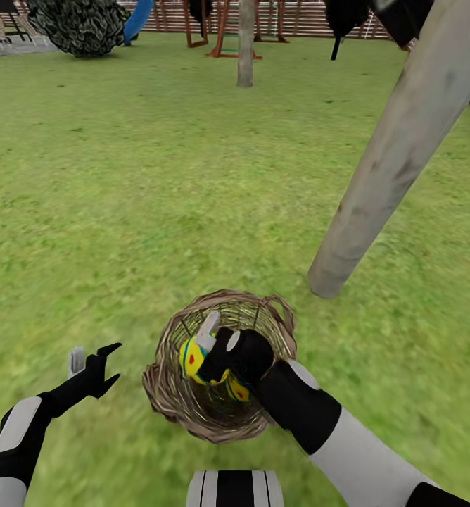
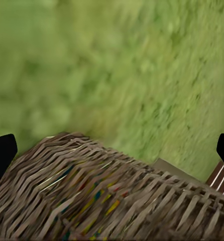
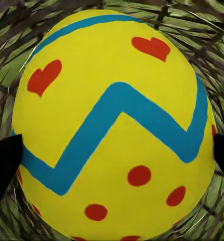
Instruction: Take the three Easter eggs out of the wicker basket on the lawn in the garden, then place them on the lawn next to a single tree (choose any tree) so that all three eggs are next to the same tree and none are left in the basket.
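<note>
The right gripper (image 1: pixel 208 346) reaches inside the wicker basket (image 1: pixel 166 394), jaws spread around a yellow egg (image 3: pixel 114 125), touching both flanks. The left gripper (image 1: pixel 94 362) hovers at the basket's 9 o'clock, jaws apart, empty. At 1 o'clock, the leaning tree (image 1: pixel 397 151) trunk meets the lawn (image 1: pixel 157 176), open toward 12 o'clock.

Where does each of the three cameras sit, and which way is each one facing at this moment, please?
Head view: on the robot's head, looking forward and down at the lawn, wicker basket, leaning tree; both arms show.
Left wrist view: near the left gripper, facing the basket's outer wall; dark fingertips show.
Right wrist view: near the right gripper, inside the basket, facing an Easter egg; fingertips at the edges.
Shared: all three see the basket.
</note>
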{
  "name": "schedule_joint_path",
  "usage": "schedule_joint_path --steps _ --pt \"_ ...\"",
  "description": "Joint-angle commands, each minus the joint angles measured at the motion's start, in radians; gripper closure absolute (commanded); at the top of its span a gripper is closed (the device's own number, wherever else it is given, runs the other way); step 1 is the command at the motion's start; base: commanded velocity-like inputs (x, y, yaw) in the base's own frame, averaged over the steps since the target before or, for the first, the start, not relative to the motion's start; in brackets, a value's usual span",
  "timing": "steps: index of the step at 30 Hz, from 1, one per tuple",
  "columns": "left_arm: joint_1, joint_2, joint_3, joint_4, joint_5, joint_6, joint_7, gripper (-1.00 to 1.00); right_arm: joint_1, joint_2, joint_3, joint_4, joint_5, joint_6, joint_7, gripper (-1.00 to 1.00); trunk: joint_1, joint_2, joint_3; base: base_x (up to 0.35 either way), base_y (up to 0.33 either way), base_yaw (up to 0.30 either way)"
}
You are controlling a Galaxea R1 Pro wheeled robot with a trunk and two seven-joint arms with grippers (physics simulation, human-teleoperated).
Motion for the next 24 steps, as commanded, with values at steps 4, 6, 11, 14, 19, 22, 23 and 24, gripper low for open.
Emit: schedule_joint_path --steps 4,6,11,14,19,22,23,24 --pt "-0.001 0.0 0.0 0.0 -0.001 0.006 -0.001 -1.0 -0.001 -0.014 -0.12 -0.037 0.021 0.008 0.038 1.0 -0.002 0.001 0.015 0.0 0.0 0.0" --pt "-0.001 -0.001 0.0 0.0 -0.003 0.006 -0.001 -1.0 -0.001 -0.049 -0.149 -0.054 0.018 0.008 0.04 1.0 -0.003 0.001 0.023 0.0 0.0 0.0" --pt "-0.001 0.0 0.0 0.001 -0.004 0.006 -0.001 -1.0 -0.001 -0.119 -0.388 -0.095 0.019 -0.001 0.297 1.0 -0.005 0.002 0.042 0.0 0.0 0.0" --pt "-0.001 0.0 0.0 0.001 -0.007 0.006 -0.001 -1.0 -0.001 -0.127 -0.519 -0.097 0.011 -0.004 0.448 1.0 -0.006 0.003 0.054 0.0 0.0 0.0" --pt "-0.001 0.0 0.0 0.002 -0.01 0.006 0.0 -1.0 -0.001 -0.129 -0.655 -0.096 0.005 -0.005 0.808 1.0 -0.009 0.004 0.073 0.0 0.0 0.0" --pt "0.009 0.011 0.011 0.013 0.0 -0.003 0.0 -1.0 0.011 -0.124 -0.682 -0.085 0.003 -0.004 0.855 1.0 -0.009 0.005 0.077 0.0 0.0 0.0" --pt "0.009 0.013 0.017 0.015 0.0 -0.003 0.003 -1.0 0.016 -0.121 -0.676 -0.079 0.008 -0.003 0.86 1.0 -0.009 0.005 0.077 0.0 0.0 0.0" --pt "0.015 0.015 0.023 0.014 -0.002 -0.003 0.005 -1.0 0.022 -0.12 -0.67 -0.074 0.005 -0.005 0.865 1.0 -0.01 0.005 0.081 0.0 0.0 0.0"
